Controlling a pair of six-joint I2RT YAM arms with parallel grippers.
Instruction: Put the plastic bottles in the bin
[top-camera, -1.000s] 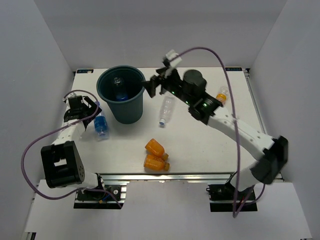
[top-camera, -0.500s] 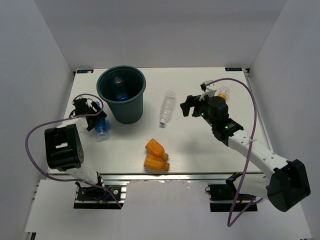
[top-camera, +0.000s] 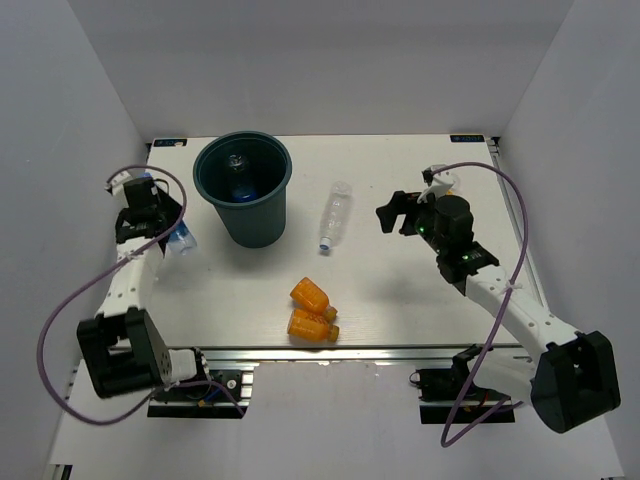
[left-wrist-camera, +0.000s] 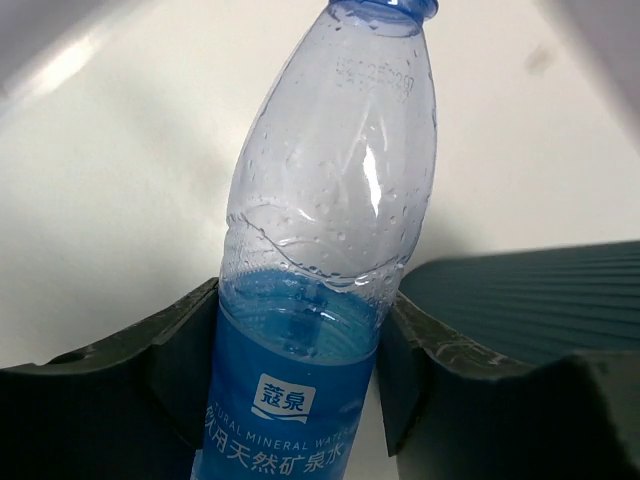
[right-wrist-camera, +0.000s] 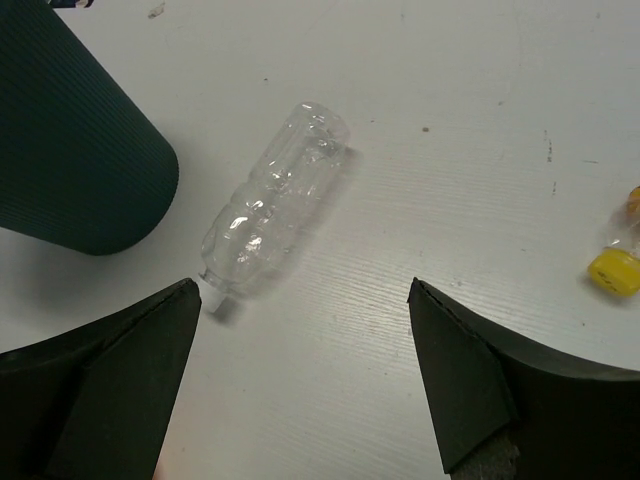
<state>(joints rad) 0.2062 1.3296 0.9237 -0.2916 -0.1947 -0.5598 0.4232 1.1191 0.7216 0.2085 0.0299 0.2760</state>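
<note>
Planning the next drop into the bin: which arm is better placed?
Left. The left gripper is shut on the blue-label bottle, right beside the bin. The right gripper is open and empty, farther from the bin.

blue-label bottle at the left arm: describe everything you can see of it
The blue-label bottle is clear thin plastic, slightly dented, with droplets inside its upper half and a blue wrap with white lettering on its lower body. The left gripper is shut on it at the label's top, one finger on each side. It lies left of the bin, apart from it. Whether it rests on the table cannot be told.
</note>
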